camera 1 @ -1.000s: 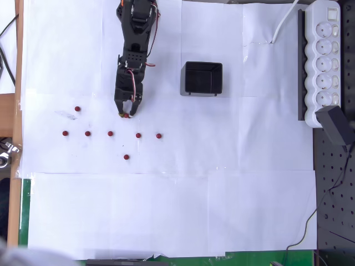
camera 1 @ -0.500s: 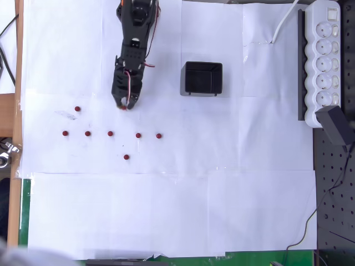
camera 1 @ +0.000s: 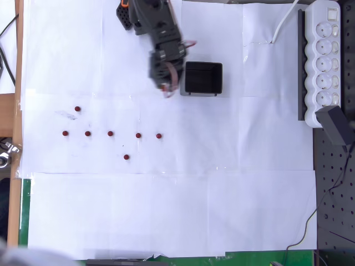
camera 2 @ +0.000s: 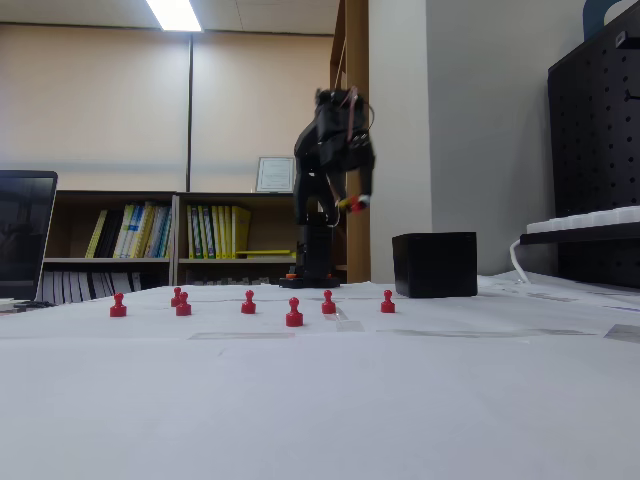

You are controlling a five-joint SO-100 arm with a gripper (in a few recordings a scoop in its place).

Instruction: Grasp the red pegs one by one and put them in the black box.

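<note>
Several red pegs stand on the white paper, among them one at the left, one in the row and one nearer the front. In the fixed view they form a line, e.g.. The black box sits open-topped right of the arm; in the fixed view the box stands right of the arm's base. My gripper hangs blurred just left of the box, raised above the table, shut on a red peg that shows as a small red tip.
A white power strip and a black adapter lie along the right edge, above a black perforated board. The wooden table edge runs down the left. A laptop stands at the far left of the fixed view.
The gripper closed on a peg left of the box, lifted it off the paper and swung right with it to the box's left side. The other pegs have not moved.
</note>
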